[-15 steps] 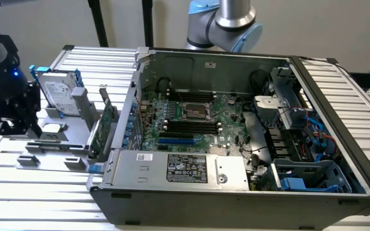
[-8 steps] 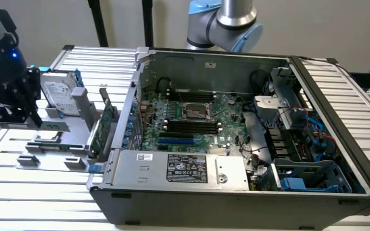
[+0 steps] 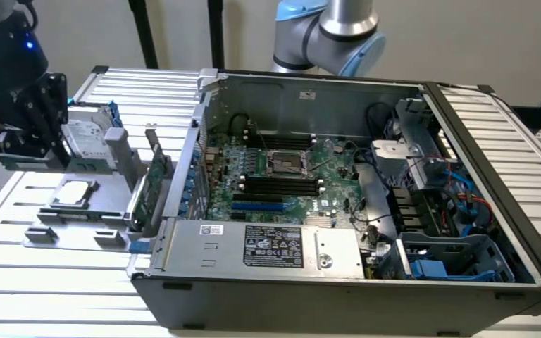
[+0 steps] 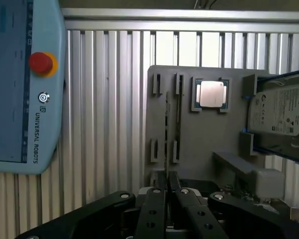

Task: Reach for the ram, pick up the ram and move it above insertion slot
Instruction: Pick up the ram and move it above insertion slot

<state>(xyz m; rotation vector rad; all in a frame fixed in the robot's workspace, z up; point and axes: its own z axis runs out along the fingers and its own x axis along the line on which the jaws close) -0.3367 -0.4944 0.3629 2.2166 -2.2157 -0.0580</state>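
The ram (image 4: 166,124) is a thin green stick held in my gripper's fingers above a grey holder (image 4: 204,144). In the exterior view the ram (image 3: 139,205) is at the left, away from the computer case. My black gripper (image 3: 28,160) hangs above the holder's left part, holding the ram. In the wrist view the gripper (image 4: 167,175) looks down along the stick, its fingers (image 4: 158,199) close together with the stick between them. The black memory slots (image 3: 280,184) lie on the motherboard inside the open case.
The holder carries a taller green expansion card (image 3: 160,172), a silver processor (image 3: 73,191) and a hard drive (image 3: 87,137). The case wall (image 3: 195,162) rises beside the holder. A teach pendant (image 4: 20,84) lies on the slatted table.
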